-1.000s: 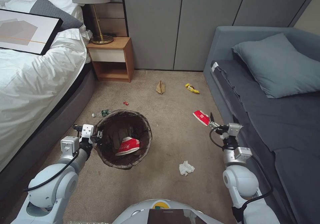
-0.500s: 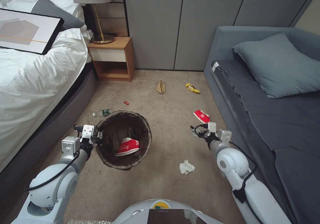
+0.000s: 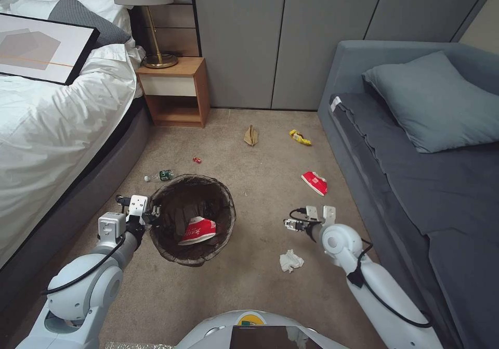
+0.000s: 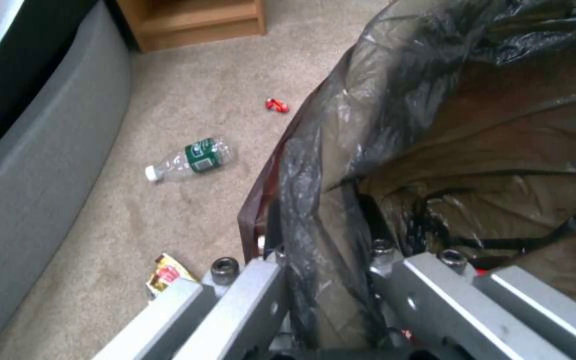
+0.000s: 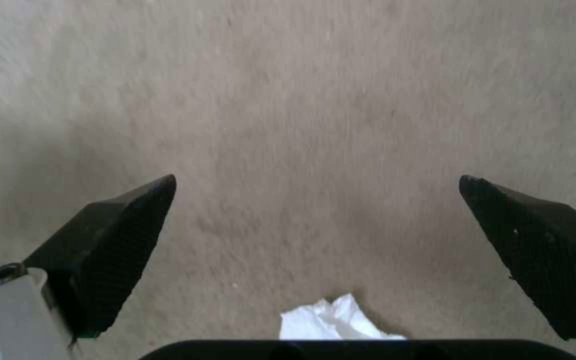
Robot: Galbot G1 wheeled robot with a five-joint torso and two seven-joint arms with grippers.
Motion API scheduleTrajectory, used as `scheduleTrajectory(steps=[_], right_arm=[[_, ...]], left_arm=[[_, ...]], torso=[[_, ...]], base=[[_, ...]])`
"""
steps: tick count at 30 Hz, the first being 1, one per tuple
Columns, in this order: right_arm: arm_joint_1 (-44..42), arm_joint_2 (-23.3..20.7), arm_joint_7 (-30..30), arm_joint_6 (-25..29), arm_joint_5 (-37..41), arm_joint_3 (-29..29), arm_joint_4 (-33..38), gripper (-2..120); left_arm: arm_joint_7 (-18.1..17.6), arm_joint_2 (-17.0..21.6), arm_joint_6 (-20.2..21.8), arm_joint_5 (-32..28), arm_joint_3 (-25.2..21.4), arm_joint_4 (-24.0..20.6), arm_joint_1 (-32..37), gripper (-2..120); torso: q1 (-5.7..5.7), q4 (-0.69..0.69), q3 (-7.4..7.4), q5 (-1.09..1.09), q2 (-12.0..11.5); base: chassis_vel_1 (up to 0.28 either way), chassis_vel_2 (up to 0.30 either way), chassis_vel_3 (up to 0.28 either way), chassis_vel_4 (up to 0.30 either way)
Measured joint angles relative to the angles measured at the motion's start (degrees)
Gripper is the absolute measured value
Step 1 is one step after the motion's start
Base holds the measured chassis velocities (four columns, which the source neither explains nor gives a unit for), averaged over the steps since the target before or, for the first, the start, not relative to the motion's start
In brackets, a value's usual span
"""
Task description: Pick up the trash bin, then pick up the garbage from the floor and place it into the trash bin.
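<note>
Holding the bin [image 3: 192, 219] by its near-left rim, the left gripper [image 3: 147, 212] has its jaws clenched on the bag-lined edge; in the left wrist view the metal fingers [image 4: 248, 295] straddle the folded liner. The bin appears raised off the floor [image 3: 260, 182], though the lift height cannot be confirmed. Step one is judged done.

Inside the bin lies one red-and-white wrapper [image 3: 199, 230], so at least one piece is already collected.

Outstanding litter on the floor, left to right:
- a wrapper scrap [image 4: 166, 274] close under the left gripper, seen from the left wrist;
- the bottle [image 3: 160, 175], lying on its side near the bed [image 3: 52, 130], just beyond the bin;
- a small red scrap [image 3: 196, 159] beyond the bin;
- the brown paper bag [image 3: 251, 135] near the far wall;
- the tissue [image 3: 290, 260], between the bin and the right arm;
- the yellow packet [image 3: 300, 138] by the sofa's [image 3: 405, 172] far corner;
- a red wrapper [image 3: 314, 182] beside the sofa.

The right gripper [image 3: 292, 224] hangs above bare carpet, jaws released and wide apart, carrying nothing. The right wrist view places the tissue [image 5: 333, 320] at its edge, not yet between the fingertips [image 5: 121, 240]. Judged the nearest candidate for collection.

Assessment: bin secured, one item in, seven visible pieces left. Task is at an early stage of the collection phase.
</note>
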Motion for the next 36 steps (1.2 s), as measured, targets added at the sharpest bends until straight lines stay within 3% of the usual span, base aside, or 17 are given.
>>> scheduleTrajectory(steps=[6, 36], right_arm=[[-2.1, 1.8, -1.1, 0.3, -4.6, 0.3, -1.7, 100], [-5.6, 7.6, -1.3, 0.9, -9.8, 0.1, -8.4, 100]], left_arm=[[0.1, 0.0, -0.1, 0.0, -0.1, 0.2, 0.0, 0], [0.5, -0.2, -0.5, 0.0, -0.2, 1.4, -1.1, 0]], torso=[[0.00, -0.01, 0.00, 0.00, 0.0], [0.00, 0.00, 0.00, -0.01, 0.0]], base=[[0.000, 0.000, 0.000, 0.000], [0.000, 0.000, 0.000, 0.000]])
